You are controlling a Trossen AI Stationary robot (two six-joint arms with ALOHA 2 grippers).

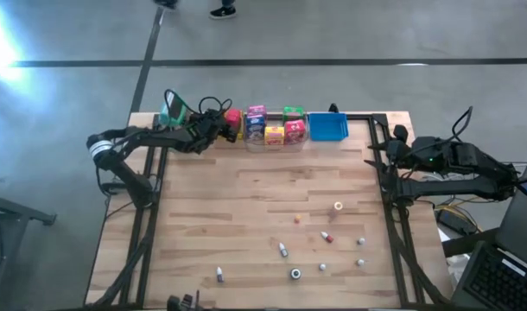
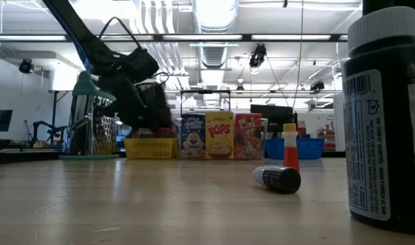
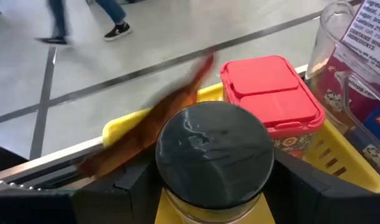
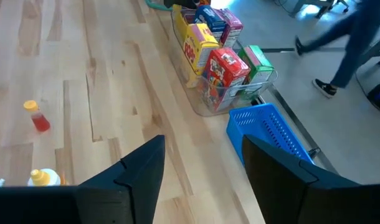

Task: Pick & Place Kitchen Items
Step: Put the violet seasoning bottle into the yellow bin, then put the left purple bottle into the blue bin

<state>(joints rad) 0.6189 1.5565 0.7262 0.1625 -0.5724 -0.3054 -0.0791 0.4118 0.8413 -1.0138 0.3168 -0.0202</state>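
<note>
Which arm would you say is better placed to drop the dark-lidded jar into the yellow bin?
Left: its pincer grips the jar right above the yellow bin, while the right pincer, open, hangs by the table's right edge.

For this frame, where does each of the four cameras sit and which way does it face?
High: overhead, straight down; both arms.
Low: table height, facing the far cereal boxes.
Left wrist: over the yellow bin; left gripper clamps a black-lidded jar.
Right wrist: at the right edge, open right gripper, facing the blue bin.
All show the clear bin's boxes.
</note>
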